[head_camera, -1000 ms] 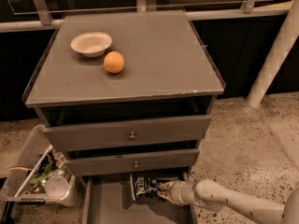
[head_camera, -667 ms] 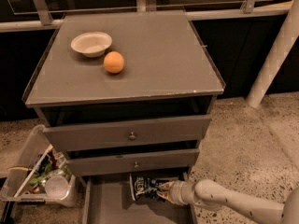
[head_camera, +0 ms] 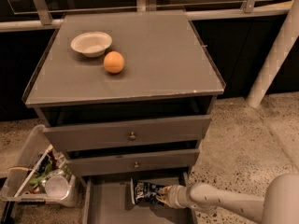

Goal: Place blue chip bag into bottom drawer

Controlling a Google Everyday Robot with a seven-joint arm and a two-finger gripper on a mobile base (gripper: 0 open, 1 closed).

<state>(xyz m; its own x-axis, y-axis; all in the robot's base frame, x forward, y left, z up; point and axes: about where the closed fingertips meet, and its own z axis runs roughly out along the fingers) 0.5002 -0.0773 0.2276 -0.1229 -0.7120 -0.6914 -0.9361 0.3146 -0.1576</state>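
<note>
— Dark-blue foil, crinkled, with white lettering and a pale sealed end at the left: that is how we see the blue chip bag (head_camera: 144, 192).

— We agree. And where do we place it?

— Inside the bottom drawer (head_camera: 107, 204), which stands pulled out towards us. The bag sits just right of the drawer's middle, close under the closed front of the middle drawer (head_camera: 135, 162). We cannot tell whether it touches the grey floor.

— What about the gripper (head_camera: 162, 195)?

— It is at the bag's right end, with the pale arm (head_camera: 224, 203) reaching in from the near right. The fingers (head_camera: 166, 191) pinch that end of the foil.

— And up on the table (head_camera: 154, 55)?

— We see a white bowl (head_camera: 91, 43) at the far left and an orange (head_camera: 114, 62) just to its near right, the two apart. On the floor to the left stands a clear bin (head_camera: 35, 146) of mixed litter.
</note>
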